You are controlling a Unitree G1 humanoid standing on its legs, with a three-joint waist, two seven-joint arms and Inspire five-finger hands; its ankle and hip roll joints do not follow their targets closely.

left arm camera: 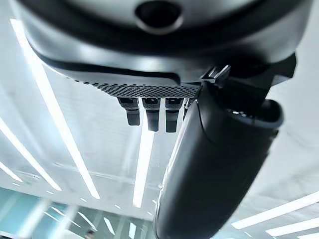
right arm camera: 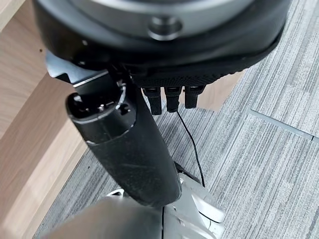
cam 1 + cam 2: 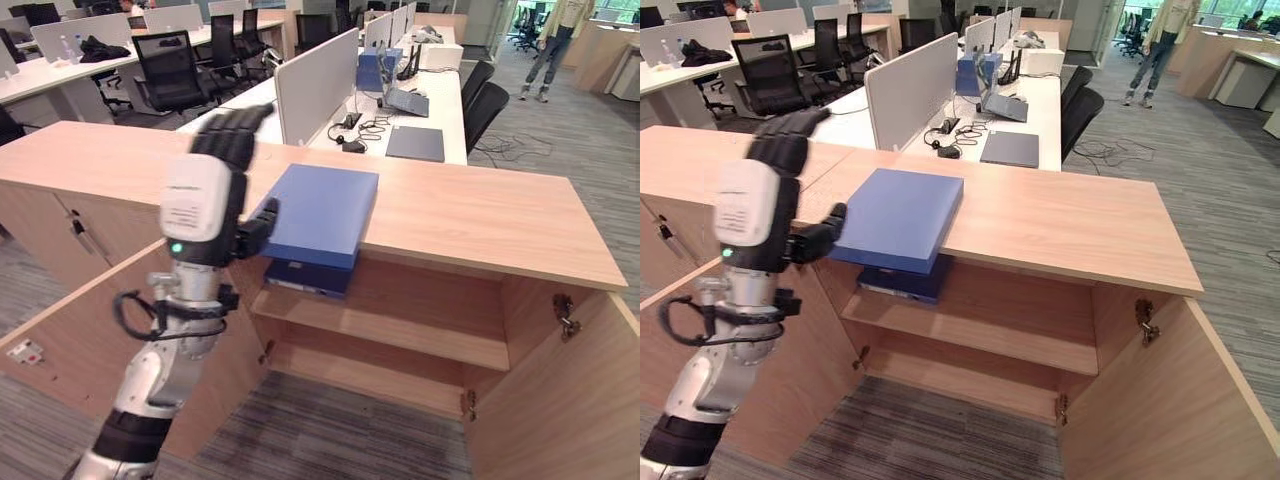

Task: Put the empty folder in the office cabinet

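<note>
From the head's left eye, the robot's left hand [image 3: 228, 150] is raised beside a blue folder [image 3: 320, 212] that lies on the cabinet top [image 3: 480, 215], its near end jutting past the front edge. The fingers stand straight, released; the thumb points at the folder's side, and I cannot tell whether it touches. Both cabinet doors hang open. On the upper shelf [image 3: 400, 335] just below lies a second blue folder [image 3: 308, 277], so two folders in all, and two shelves inside.

The right eye gives the same scene; a person [image 3: 1158, 45] stands far off among the desks.

The left wrist camera looks along straight, empty fingers at ceiling lights.

The right wrist camera shows the right hand [image 2: 149, 129] hanging down over grey carpet [image 2: 269, 164], relaxed and empty.

To do this well, I judge the hand should grasp the jutting end, draw the folder clear, lower it level and slide it onto the shelf without knocking the other.
</note>
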